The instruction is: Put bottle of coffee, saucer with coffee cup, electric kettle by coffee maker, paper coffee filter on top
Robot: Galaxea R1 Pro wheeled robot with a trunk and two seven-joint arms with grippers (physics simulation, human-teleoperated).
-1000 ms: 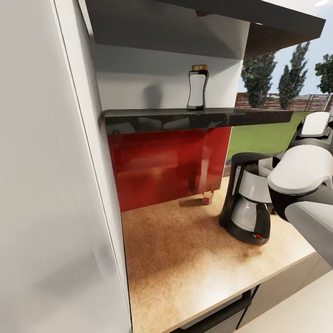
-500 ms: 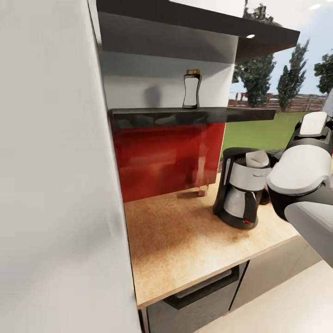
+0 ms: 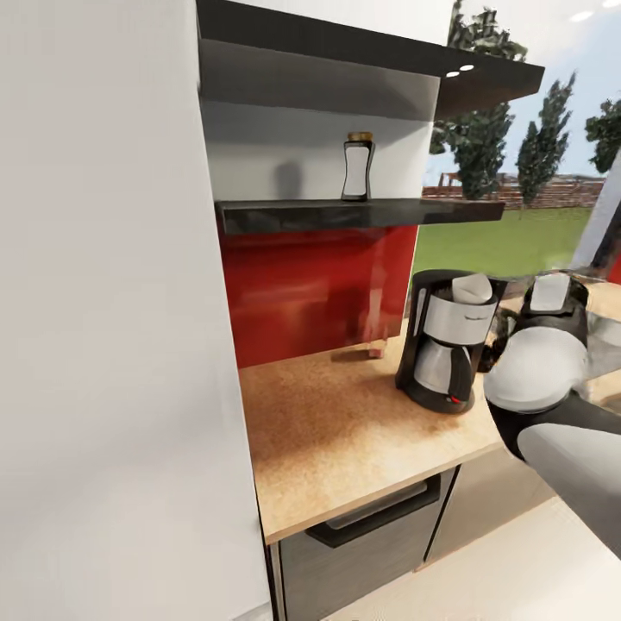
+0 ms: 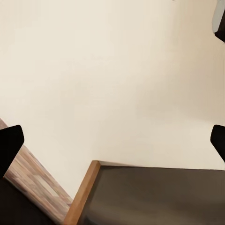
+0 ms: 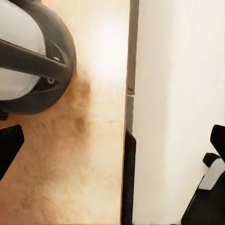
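both grippers — left, right — spread wide, holding nothing.

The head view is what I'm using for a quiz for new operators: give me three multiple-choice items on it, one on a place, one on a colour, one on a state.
1. Where does the coffee jar stand?
A. on the wall shelf
B. on the worktop
C. on top of the coffee maker

2. What colour is the panel below the shelf?
A. blue
B. red
C. green

3. What sits in the top of the coffee maker?
A. a white paper filter
B. nothing
C. a cup

Answers:
1 A, the jar stands upright on the dark shelf, well above the worktop.
2 B, the glossy panel between shelf and worktop is red.
3 A, a white folded paper shape rests in the maker's open top.
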